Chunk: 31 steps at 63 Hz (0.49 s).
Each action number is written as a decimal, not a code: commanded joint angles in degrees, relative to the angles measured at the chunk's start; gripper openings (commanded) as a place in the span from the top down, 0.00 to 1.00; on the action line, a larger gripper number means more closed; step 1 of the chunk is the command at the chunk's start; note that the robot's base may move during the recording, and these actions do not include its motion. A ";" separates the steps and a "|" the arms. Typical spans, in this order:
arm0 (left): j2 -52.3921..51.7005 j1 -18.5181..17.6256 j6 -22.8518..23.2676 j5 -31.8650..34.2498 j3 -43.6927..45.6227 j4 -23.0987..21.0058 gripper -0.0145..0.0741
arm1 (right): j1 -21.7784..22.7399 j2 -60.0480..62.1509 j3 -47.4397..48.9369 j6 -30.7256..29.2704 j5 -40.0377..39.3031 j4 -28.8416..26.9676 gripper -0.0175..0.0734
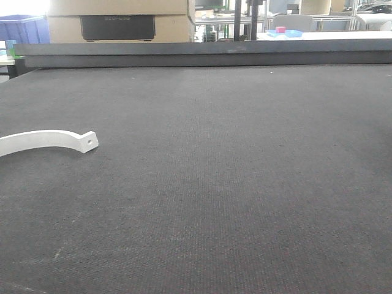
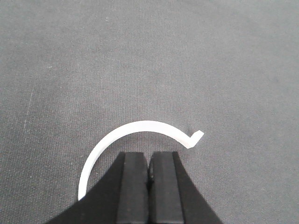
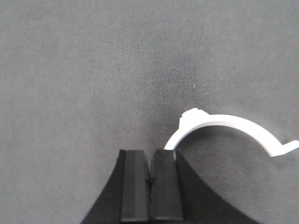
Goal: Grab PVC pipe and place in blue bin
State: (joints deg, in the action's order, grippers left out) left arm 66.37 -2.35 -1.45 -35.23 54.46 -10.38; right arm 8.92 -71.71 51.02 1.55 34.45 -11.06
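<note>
Dark mat (image 1: 245,184) bears the PVC pipe (image 1: 43,140) lying crosswise, tab pointing right; left gripper (image 2: 149,158) and right gripper (image 3: 149,156) seemingly clenched.

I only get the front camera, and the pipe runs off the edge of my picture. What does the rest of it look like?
Observer: The left wrist view shows most of the pipe. It is about half a ring.
Child: I can't see any grippers. Where are they?
Observer: The left gripper is shut and empty. In its view its tips sit inside the pipe's curve.
Child: And the other one?
Observer: The right gripper is shut too, holding nothing. In its view the pipe lies just to the right of its tips.
</note>
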 commanded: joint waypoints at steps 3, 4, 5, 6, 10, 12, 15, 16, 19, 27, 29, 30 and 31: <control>0.20 -0.10 0.05 0.18 0.44 -0.56 0.96 | 0.20 -6.38 5.99 9.71 5.16 3.30 0.98; 0.20 -0.10 0.05 0.08 0.44 -0.56 0.96 | 0.20 -7.60 6.95 11.37 6.29 3.95 0.98; 0.20 -0.10 0.05 -0.05 0.44 -0.56 0.96 | 0.20 -8.81 7.87 13.06 7.36 4.56 0.97; 0.20 -0.10 0.05 -0.22 0.44 -0.56 0.96 | 0.20 -9.62 8.48 14.09 8.09 4.91 0.97; 0.20 -0.10 0.05 -0.34 0.44 -0.56 0.96 | 0.20 -13.54 11.32 16.76 11.31 5.24 0.92; 0.20 -0.10 0.05 -0.34 0.44 -0.66 0.96 | 0.20 -15.36 12.37 17.02 12.35 5.24 0.89; 0.20 -0.10 0.05 -0.34 0.44 -0.66 0.96 | 0.20 -17.76 14.14 17.02 14.29 5.24 0.81; 0.20 -0.10 0.05 -0.34 0.44 -0.66 0.96 | 0.20 -18.40 14.59 17.02 14.88 5.24 0.79; 0.20 -0.10 0.05 -0.34 0.44 -0.66 0.96 | 0.20 -20.04 15.86 17.02 16.40 5.24 0.71; 0.20 -0.10 0.05 -0.34 0.44 -0.66 0.96 | 0.20 -23.39 17.00 17.02 16.77 5.24 0.47; 0.20 -0.10 0.05 -0.34 0.44 -0.66 0.96 | 0.20 -23.95 17.00 17.02 16.18 5.24 0.44; 0.20 -0.10 0.05 -0.34 0.44 -0.66 0.96 | 0.20 -24.17 17.00 17.02 15.68 5.24 0.44; 0.20 -0.10 0.05 -0.34 0.44 -0.66 0.96 | 0.20 -24.49 17.00 17.02 15.31 5.24 0.43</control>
State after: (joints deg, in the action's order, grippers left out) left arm 66.37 -2.35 -1.45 -35.75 54.46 -10.47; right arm 8.92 -95.12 67.39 18.39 50.97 -6.54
